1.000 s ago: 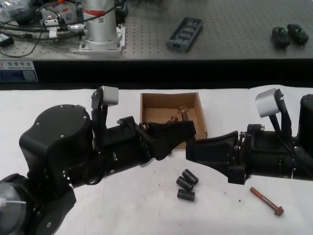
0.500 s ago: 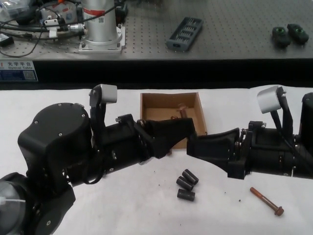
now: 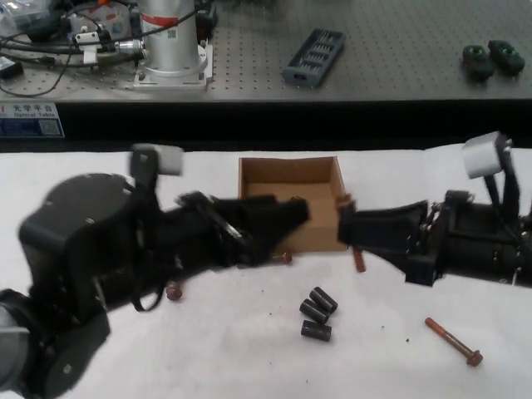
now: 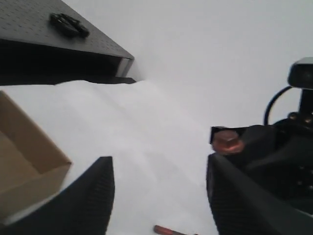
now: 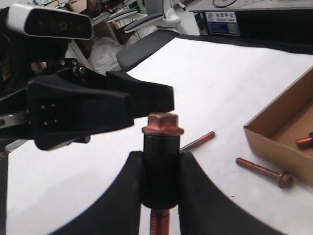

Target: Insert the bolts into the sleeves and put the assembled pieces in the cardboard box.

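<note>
Bolt (image 5: 163, 125) + sleeve (image 5: 160, 186) pinched in right tool (image 5: 161, 156); left tool (image 4: 157, 161) wide apart, empty. Releasing beside cardboard box (image 3: 320, 234) prob. misses it.

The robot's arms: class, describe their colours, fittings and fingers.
Both the left arm and right arm are matte black. Each wrist carries a pale grey camera box. The fingers are broad, black and finely dimpled. A black cable loops by the right wrist.

Lab: perforated optical table (image 3: 399, 58).
</note>
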Tool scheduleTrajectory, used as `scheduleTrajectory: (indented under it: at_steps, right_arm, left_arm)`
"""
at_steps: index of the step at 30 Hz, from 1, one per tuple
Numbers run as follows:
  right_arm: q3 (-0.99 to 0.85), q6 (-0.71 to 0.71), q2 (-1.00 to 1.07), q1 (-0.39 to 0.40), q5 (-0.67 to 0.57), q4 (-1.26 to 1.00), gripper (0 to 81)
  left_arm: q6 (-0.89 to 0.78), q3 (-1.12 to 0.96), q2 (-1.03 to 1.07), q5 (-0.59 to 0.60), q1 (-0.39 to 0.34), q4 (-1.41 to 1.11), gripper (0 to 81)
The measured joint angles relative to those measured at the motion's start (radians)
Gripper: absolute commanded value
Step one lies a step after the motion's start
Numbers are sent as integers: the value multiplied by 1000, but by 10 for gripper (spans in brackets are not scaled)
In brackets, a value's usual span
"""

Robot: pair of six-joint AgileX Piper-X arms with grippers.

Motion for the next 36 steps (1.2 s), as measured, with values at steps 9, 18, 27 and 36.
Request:
scheduleTrajectory:
  at_steps: [9,18,27,36]
  right_arm:
    - [-311,0,325,-38,-38,43,29]
    - [-612,11,548,-38,-54,191,29]
    - [-925,-49,707,-28,136,600,29]
    - [-956,-93,708,35,242,759,320]
  left_arm:
    - [3,0,0,16,121,1,342]
    - [15,0,-6,191,244,15,327]
    - [-8,0,-18,219,314,15,327]
    - [-8,0,-18,239,314,86,327]
